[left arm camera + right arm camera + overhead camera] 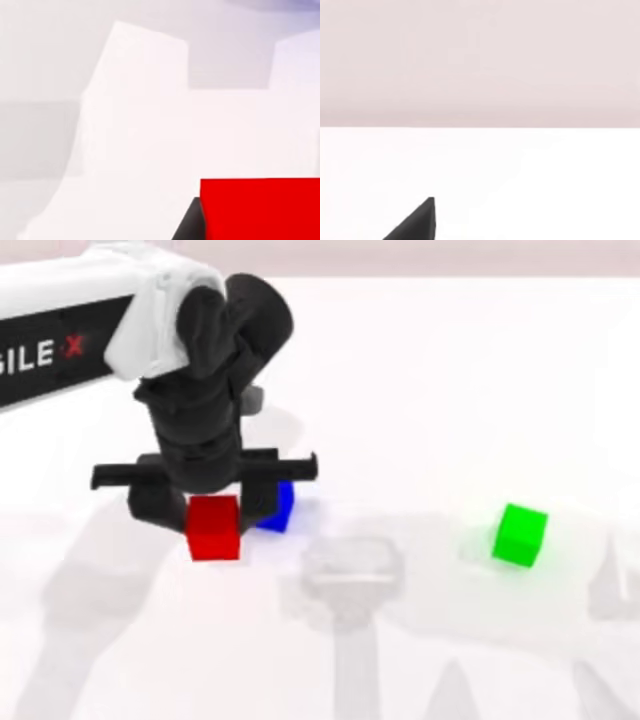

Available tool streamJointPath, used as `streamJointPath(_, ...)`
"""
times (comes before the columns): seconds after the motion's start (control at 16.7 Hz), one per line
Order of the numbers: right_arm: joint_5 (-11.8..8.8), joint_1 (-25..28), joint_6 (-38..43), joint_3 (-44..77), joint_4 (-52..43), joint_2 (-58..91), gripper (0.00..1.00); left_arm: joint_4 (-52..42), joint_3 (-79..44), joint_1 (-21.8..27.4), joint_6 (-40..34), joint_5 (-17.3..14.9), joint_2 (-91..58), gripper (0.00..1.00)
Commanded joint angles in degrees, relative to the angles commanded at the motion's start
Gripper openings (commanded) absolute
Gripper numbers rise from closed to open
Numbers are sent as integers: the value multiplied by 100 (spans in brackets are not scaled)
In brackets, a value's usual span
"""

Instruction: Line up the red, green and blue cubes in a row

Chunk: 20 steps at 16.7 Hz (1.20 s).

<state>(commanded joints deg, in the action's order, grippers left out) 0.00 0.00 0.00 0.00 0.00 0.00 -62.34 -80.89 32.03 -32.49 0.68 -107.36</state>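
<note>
The red cube (213, 530) sits between the jaws of my left gripper (214, 512), which is shut on it, left of the table's middle. In the left wrist view the red cube (260, 210) fills the corner, pressed against one dark finger (192, 226). The blue cube (279, 506) lies just right of the red one and slightly farther back, partly hidden behind the gripper. Far to the right, on about the same line, rests the green cube (519, 534). My right arm is outside the top view; its gripper (420, 224) shows only as a dark tip over bare table.
The white table (420, 390) carries only grey shadows of the arms along its front part. The left arm's white link (70, 330) reaches in from the upper left.
</note>
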Motion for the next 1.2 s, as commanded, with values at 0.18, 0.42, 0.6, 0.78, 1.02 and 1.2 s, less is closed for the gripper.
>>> streamJointPath(0.18,0,0,0,0,0,0,100,-39,-26,472,-361,9,78,0)
streamJointPath(0.42,0,0,0,0,0,0,100,-31,-13,486,-376,6,60,0)
streamJointPath(0.6,0,0,0,0,0,0,100,201,163,486,-376,8,-2,0)
streamJointPath(0.78,0,0,0,0,0,0,100,853,583,490,-391,5,-189,0)
streamJointPath(1.02,0,0,0,0,0,0,100,1462,1003,515,-392,7,-382,0)
streamJointPath(1.2,0,0,0,0,0,0,100,1472,1011,516,-392,8,-386,0)
